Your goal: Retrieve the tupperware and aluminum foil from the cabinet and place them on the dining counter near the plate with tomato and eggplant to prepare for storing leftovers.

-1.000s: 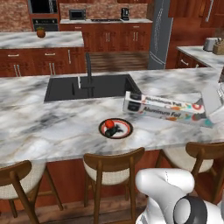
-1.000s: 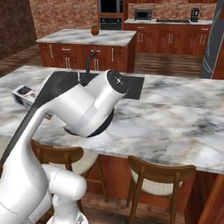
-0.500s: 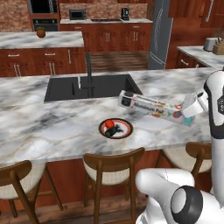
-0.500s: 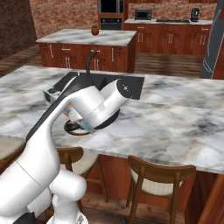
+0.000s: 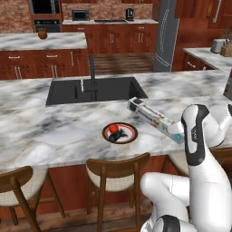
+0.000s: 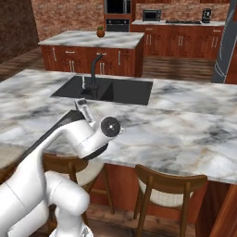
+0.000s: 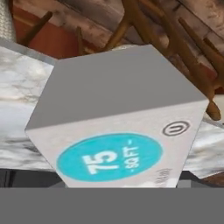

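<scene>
You had the foil [image 5: 155,119] lying slantwise over the desk [image 5: 54,131], its dark end toward the sink [image 5: 95,89] and its near end at the arm's wrist by the desk's front edge. Whether the carton rested on the marble or hung just above it, you could not tell from the base views. In the hand view the foil's end face sat close up, a teal oval reading "75 SQ FT" on the long side next to it, with marble and stool legs behind. The fingertips were hidden behind the carton, so you could not tell how wide the jaws stood or whether they gripped it. The plate [image 5: 120,133] lay just left of the foil, a tomato [image 5: 113,128] and a dark eggplant [image 5: 120,135] on it. Stools [image 5: 118,174] stood under the front edge.
</scene>
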Controlling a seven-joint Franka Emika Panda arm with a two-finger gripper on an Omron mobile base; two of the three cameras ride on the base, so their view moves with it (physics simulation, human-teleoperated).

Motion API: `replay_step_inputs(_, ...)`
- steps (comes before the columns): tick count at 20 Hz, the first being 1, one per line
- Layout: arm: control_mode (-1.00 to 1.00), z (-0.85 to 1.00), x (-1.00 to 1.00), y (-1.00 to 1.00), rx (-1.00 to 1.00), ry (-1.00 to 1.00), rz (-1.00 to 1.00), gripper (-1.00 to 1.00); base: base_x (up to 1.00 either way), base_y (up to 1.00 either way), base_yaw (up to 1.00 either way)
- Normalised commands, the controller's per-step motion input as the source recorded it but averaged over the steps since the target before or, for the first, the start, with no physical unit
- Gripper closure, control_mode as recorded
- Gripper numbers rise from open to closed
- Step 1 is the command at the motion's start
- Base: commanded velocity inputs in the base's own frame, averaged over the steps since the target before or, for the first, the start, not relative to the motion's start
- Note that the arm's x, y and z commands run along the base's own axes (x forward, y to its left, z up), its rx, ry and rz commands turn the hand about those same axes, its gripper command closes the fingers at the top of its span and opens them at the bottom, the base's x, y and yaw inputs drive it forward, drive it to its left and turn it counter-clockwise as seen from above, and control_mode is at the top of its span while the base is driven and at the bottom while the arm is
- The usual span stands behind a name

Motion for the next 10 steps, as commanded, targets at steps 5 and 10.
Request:
replay_step_inputs(5,-1.0,0.0,1.0,0.0,0.14,0.48,-0.03,1.0,0.0,0.0,0.0)
replay_step_inputs(10,-1.0,-0.12,1.0,-0.27,0.14,0.34,0.0,1.0,0.0,0.0,0.0)
